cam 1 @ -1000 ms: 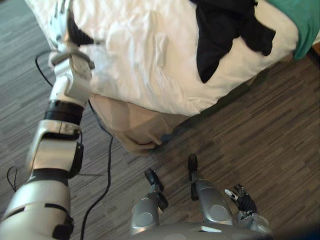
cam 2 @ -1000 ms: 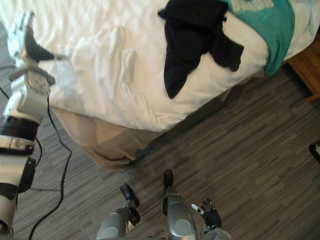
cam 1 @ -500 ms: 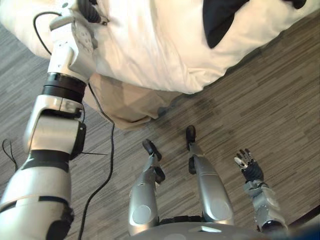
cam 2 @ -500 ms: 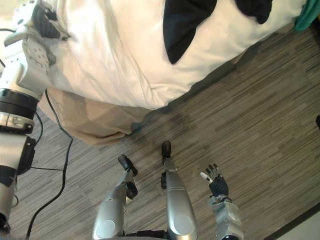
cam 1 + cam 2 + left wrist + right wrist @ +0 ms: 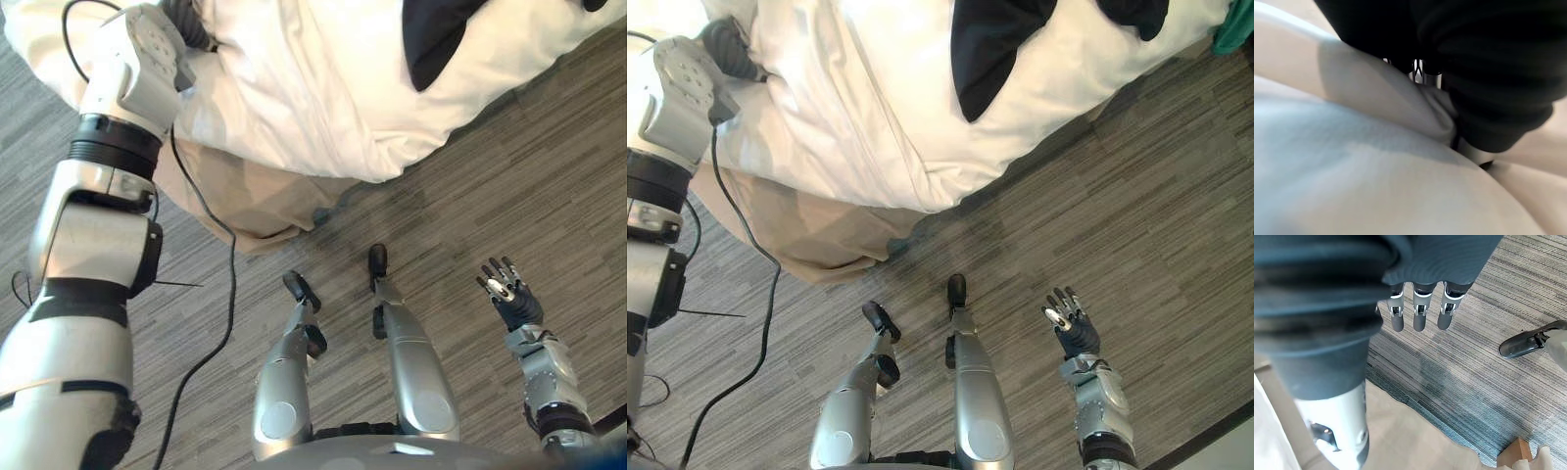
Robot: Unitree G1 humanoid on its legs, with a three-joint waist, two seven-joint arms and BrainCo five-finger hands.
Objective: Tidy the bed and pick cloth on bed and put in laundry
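A white bed cover (image 5: 323, 88) spreads over the bed at the top of the eye views. A black cloth (image 5: 994, 39) lies on it near the bed's edge. My left hand (image 5: 725, 44) reaches the cover's left side. In the left wrist view, the hand (image 5: 1488, 73) has its fingers curled, with a fold of the white cover (image 5: 1435, 105) bunched between them. My right hand (image 5: 505, 294) hangs low over the floor at the right, away from the bed, fingers (image 5: 1418, 316) straight and holding nothing.
A beige bed skirt (image 5: 245, 196) hangs below the cover down to the grey striped floor (image 5: 549, 166). A teal cloth (image 5: 1236, 34) peeks in at the bed's far right edge. A wooden block (image 5: 1518, 450) stands by the skirt.
The camera has tilted down, so the bed slid toward the top. My left hand's fingers closed on the white cover. My right hand rose a little with fingers spread.
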